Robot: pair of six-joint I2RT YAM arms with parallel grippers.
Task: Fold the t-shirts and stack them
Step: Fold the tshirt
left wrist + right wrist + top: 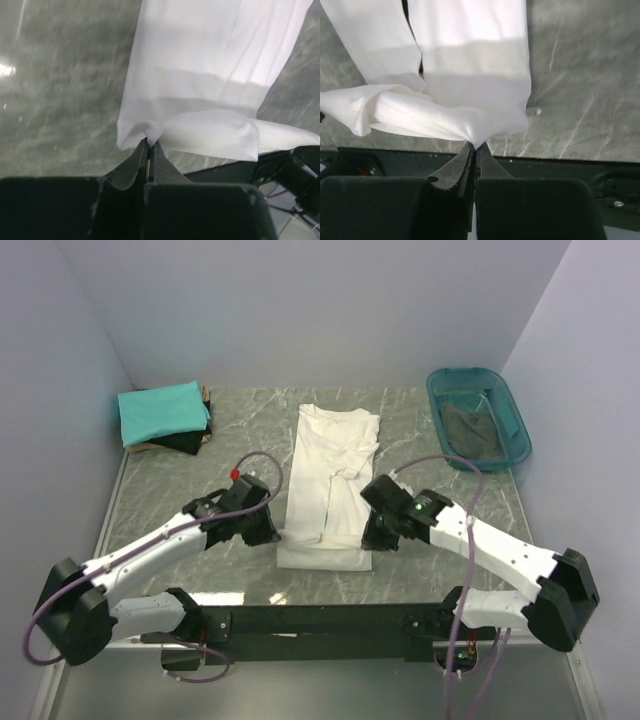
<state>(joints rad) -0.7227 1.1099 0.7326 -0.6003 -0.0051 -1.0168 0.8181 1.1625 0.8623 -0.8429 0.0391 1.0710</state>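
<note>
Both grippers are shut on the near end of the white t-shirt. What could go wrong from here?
The left gripper and right gripper each pinch only a small tip of the white t-shirt at its near corners; one may slip out. The side folds lie loose, so an uneven pull could skew them.

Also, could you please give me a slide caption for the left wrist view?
Left gripper shut on a bottom corner of the white t-shirt above the grey table.

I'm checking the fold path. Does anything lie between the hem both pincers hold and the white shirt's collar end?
Nothing visible does. The left pincer and right pincer pinch the near hem of the white shirt; only its own flat cloth lies ahead.
</note>
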